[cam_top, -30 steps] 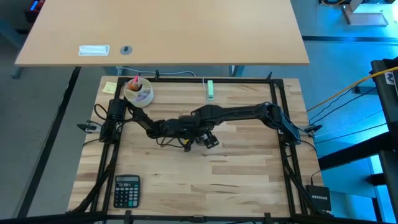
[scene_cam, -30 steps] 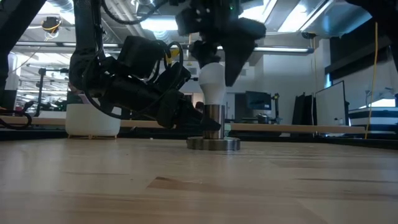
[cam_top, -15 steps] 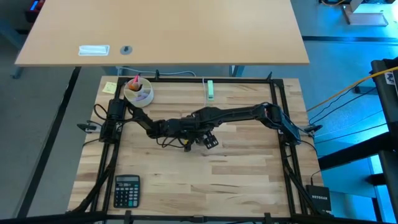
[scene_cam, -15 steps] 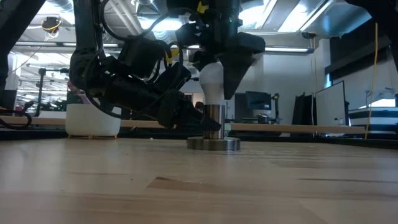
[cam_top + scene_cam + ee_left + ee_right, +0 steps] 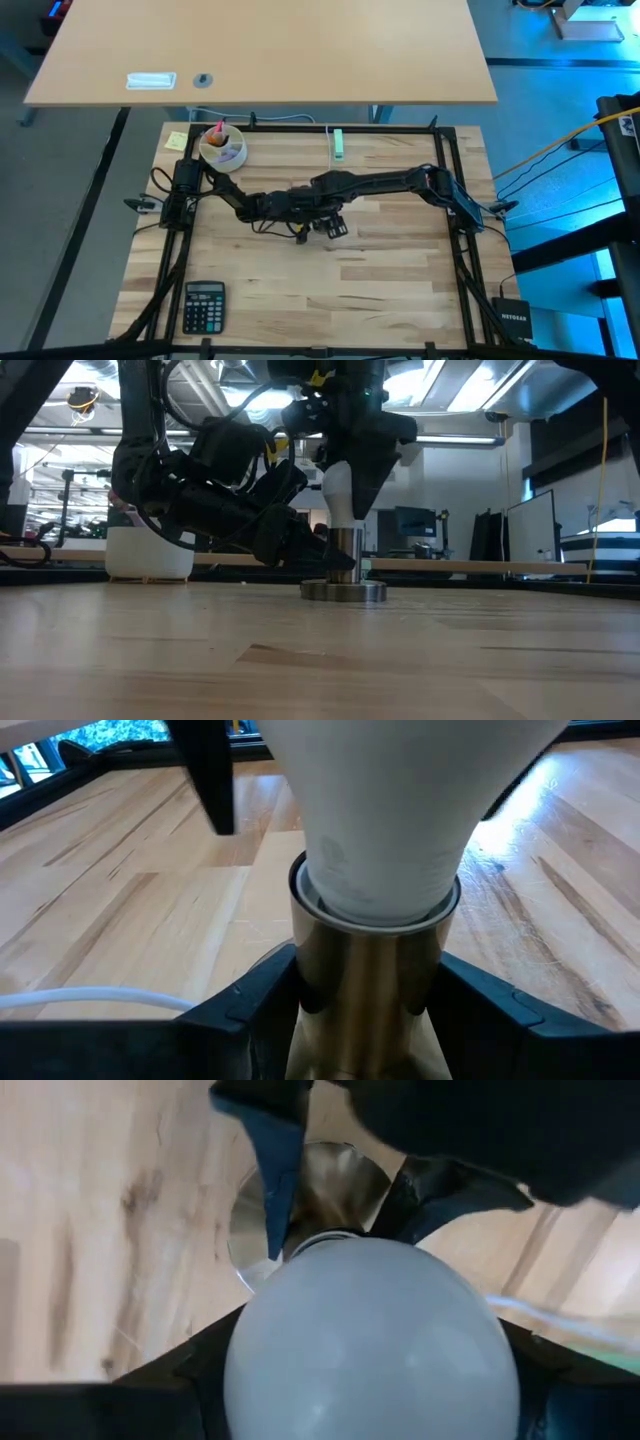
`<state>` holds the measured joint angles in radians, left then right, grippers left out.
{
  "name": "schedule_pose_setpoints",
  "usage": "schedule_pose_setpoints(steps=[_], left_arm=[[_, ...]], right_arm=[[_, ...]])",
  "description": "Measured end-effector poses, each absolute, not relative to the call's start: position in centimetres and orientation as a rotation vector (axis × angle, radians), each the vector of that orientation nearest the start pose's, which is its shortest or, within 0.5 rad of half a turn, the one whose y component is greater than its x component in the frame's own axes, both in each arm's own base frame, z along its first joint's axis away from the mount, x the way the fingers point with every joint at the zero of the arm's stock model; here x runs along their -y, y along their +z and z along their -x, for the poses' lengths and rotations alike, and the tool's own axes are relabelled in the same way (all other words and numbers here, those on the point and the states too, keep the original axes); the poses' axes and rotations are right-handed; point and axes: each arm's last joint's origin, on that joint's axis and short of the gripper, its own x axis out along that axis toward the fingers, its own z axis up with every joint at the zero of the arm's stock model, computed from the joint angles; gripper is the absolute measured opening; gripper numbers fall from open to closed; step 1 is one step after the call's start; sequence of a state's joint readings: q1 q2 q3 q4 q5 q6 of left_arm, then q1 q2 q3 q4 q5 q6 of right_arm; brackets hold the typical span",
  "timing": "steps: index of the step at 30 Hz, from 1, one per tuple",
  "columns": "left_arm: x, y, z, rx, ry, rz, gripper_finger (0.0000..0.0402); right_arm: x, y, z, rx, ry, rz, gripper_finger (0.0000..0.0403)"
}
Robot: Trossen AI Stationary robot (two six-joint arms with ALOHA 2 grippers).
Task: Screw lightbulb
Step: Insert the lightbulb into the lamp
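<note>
Standing upright in the middle of the pale wooden table (image 5: 400, 280), the small white pear-shaped lightbulb (image 5: 339, 494) sits with its neck down inside the round grey metal socket (image 5: 343, 565), whose flat disc foot rests on the boards. From directly above it the right gripper (image 5: 347, 472) comes down, its dark fingers (image 5: 275, 1155) standing on either side of the bulb's globe; I cannot tell whether they are pressing on the glass. Lower down, level with the socket's barrel, the left gripper (image 5: 365, 1005) reaches in from the side and is clamped around that metal barrel, just beneath the bulb. A thin white cord (image 5: 90, 1000) trails away beside the left gripper's fingers.
</note>
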<state>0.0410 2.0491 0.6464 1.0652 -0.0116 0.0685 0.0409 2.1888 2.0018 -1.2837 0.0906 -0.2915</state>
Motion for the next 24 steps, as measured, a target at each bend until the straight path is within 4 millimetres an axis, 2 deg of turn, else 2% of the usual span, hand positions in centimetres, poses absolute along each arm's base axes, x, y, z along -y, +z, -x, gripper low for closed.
schedule_pose_setpoints(steps=[10,14,19,24], left_arm=[[-1.4,7.4,-33.3,-0.34,0.039,-0.06,0.0189],[-1.3,7.4,-33.3,-0.34,0.038,-0.06,0.0188],[-1.3,7.4,-33.3,-0.34,0.036,-0.067,0.0189],[-1.3,7.4,-33.3,-0.34,0.033,-0.065,0.0189]], right_arm=[[-0.7,23.6,-43.5,-1.46,-0.063,-0.074,0.0264],[-0.7,23.6,-43.5,-1.454,-0.198,-0.226,0.0273],[-0.4,23.5,-43.5,-1.431,-0.395,-0.5,0.0276],[-0.4,23.5,-43.6,-1.412,-0.493,-0.64,0.0266]])
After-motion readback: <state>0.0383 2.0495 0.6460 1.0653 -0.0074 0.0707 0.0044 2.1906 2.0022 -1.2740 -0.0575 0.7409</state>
